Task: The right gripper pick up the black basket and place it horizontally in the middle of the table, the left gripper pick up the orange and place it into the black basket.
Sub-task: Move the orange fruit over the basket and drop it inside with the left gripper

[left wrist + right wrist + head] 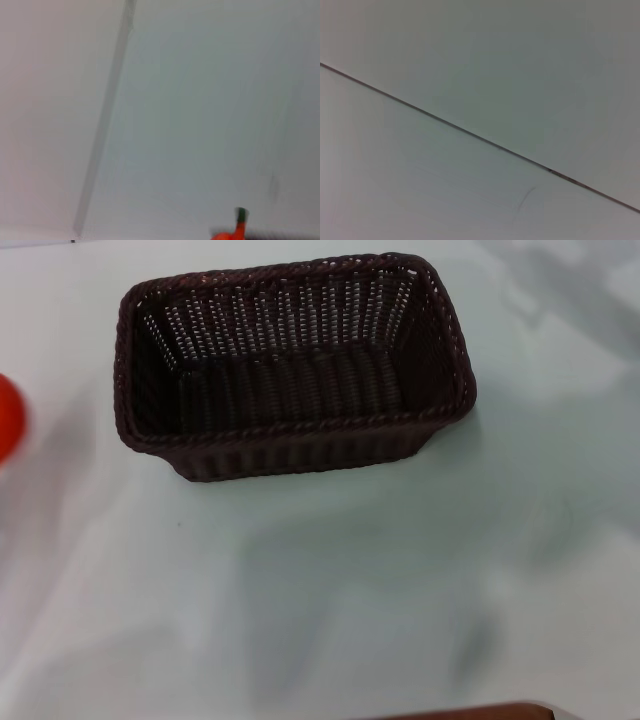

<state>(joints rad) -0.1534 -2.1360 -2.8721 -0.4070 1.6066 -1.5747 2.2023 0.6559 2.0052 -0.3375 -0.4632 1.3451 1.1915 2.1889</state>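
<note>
Head view: dark woven black basket [295,370] upright on table [400,580], orange [8,418] well apart; jaws unseen.

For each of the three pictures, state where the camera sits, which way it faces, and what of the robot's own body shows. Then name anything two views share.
Head view: on the robot's head, facing forward and down at the table, the empty black basket and the orange at the left edge; no arm shows.
Left wrist view: on the left arm, facing white tabletop, with the orange's stem end at the frame's edge; no fingers show.
Right wrist view: on the right arm, facing white surface crossed by a thin dark seam; no fingers show.
Shared: head and left wrist views both show the orange.
</note>
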